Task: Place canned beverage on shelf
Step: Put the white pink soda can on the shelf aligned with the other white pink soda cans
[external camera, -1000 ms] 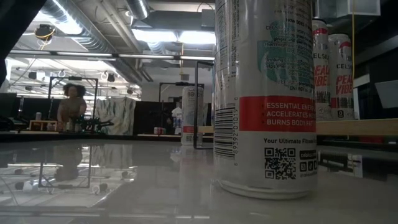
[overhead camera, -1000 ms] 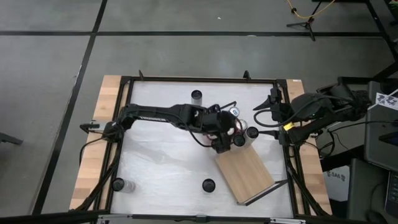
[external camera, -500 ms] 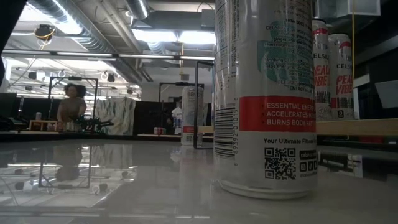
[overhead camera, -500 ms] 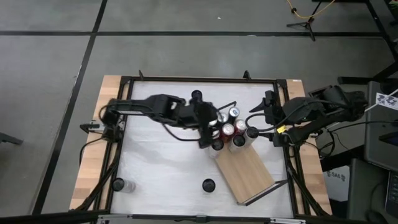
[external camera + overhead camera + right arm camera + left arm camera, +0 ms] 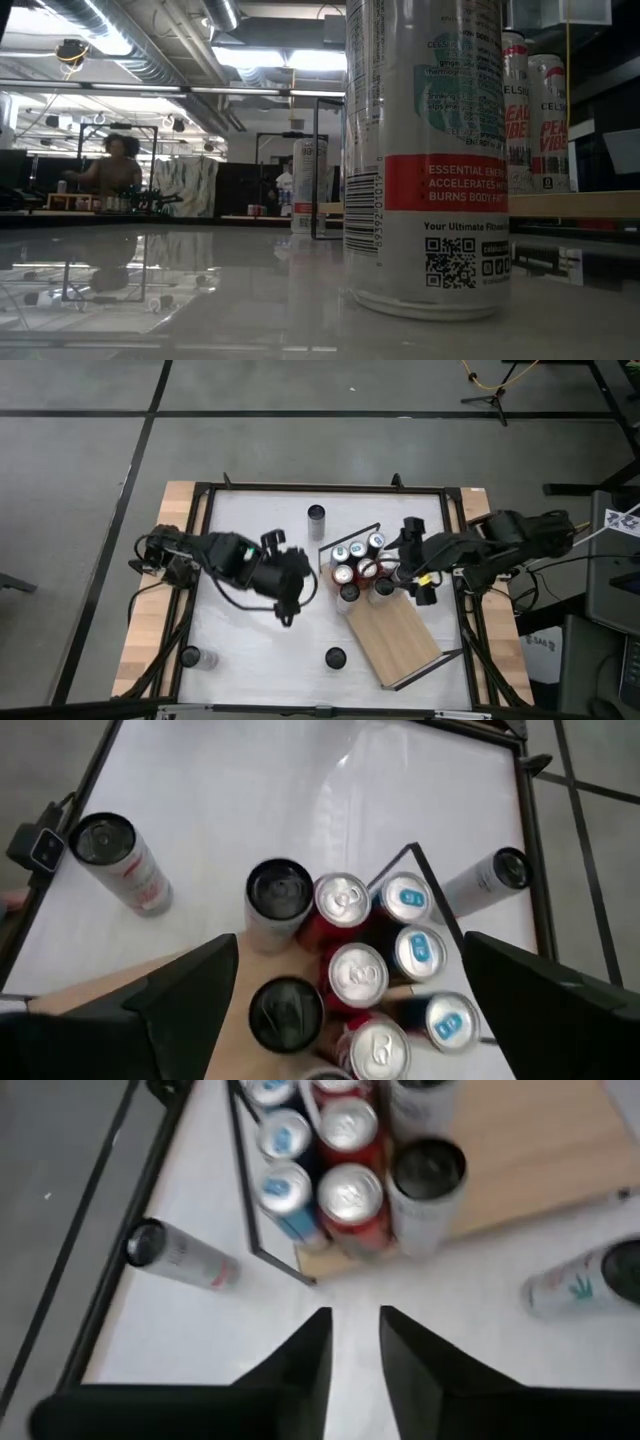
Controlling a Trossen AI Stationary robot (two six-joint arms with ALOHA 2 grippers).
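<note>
White bench (image 5: 250, 650) inside a black frame, with grey floor around it; the shelf (image 5: 400, 638) lies at an angle on the bench's right half. A cluster of cans (image 5: 360, 565) stands packed at the shelf's far end, blue, red and black tops touching, while the nearer stretch of board is bare. Three loose cans are off the shelf: one upright near the far edge (image 5: 317, 517), one black-topped toward the near edge (image 5: 335, 657) and one at the near left corner (image 5: 190, 656). The left end effector (image 5: 352, 1342) hangs over bare bench just left of the shelf, fingers drawn nearly together with nothing between them. The right end effector (image 5: 350, 948) hovers directly above the cluster, fingers spread wide and gripping nothing. Assessment: the step in hand is fetching another loose can, and the black-topped one looks the closest candidate for the left arm. Recommended practice: spread the fingers fully before descending, straddle the can at mid-body, lift it upright, and set it on the bare board beside the cluster rather than against it, since the packed cans could topple from a sideways knock. The right arm should hold clear of the approach path.
</note>
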